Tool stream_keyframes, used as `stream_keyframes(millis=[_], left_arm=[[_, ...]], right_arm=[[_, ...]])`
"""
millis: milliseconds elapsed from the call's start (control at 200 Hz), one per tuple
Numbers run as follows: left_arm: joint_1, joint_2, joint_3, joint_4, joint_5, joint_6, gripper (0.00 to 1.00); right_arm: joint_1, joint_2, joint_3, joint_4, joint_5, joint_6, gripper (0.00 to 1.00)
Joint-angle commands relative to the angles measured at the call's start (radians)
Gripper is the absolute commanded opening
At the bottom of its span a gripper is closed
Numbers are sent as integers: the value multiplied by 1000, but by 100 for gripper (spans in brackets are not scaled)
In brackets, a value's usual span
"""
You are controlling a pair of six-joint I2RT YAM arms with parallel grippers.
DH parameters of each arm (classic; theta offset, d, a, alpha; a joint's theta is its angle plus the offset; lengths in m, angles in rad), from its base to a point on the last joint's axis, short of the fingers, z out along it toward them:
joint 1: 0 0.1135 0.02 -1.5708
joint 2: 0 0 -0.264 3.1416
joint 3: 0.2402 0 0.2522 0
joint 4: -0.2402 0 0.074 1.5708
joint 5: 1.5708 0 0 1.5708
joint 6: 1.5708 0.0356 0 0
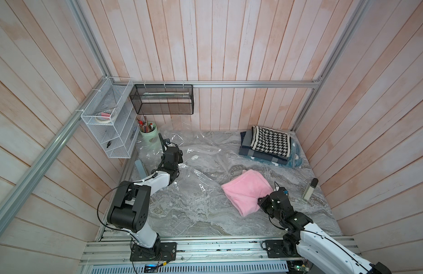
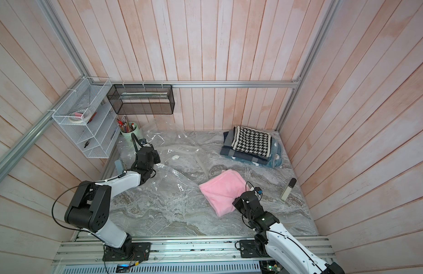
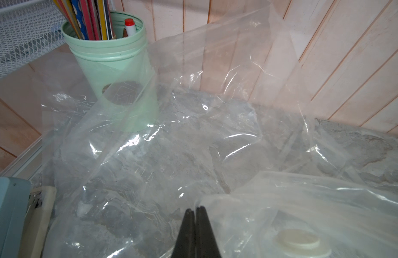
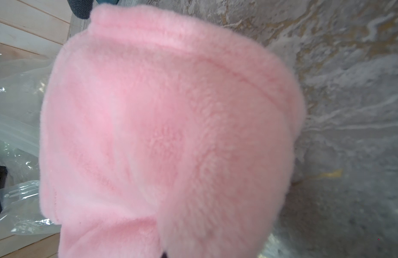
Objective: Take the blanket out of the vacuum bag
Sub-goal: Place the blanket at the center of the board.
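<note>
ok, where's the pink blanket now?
Both top views: pink blanket right of centre on the table, between vacuum bag and right pincer gripping its edge.

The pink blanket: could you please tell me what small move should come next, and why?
Probably the right gripper should open and release the pink blanket: it already sits outside the vacuum bag, over bare table, while the left gripper seems to pinch the bag's plastic.

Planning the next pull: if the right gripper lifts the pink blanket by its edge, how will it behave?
The pink blanket is loosely folded plush, so it will probably droop and unfold, not lift flat. It looks light for its bulk. The fuzzy pile should hold in the shut right gripper without slipping.
</note>
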Motion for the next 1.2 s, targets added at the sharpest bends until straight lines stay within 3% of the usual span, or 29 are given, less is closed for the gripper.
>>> stream_keyframes(millis=[0,45,125,150,185,335,460,750,945,1195], left_arm=[[10,-12,44,42,-72,-5,0],[10,-15,41,47,-64,-7,0],[9,-15,38,41,-42,-14,0],[9,-16,34,41,-31,-17,0],[9,-16,27,43,-17,-17,0],[9,0,22,44,18,-16,0],[9,7,35,42,37,-15,0],[9,7,23,47,32,-10,0],[9,9,24,46,38,-11,0],[11,-7,13,36,20,-6,0]], right_arm=[[23,3,49,-93,28,-63,10],[30,9,71,-102,34,-91,40],[71,34,147,-164,104,-129,67],[98,48,174,-195,147,-133,91],[136,76,211,-237,208,-133,98],[198,214,303,-330,274,-136,98],[291,286,370,-427,358,-58,98],[407,355,461,-577,467,10,96],[413,428,601,-677,575,-77,95],[446,515,662,-499,621,-327,96]])
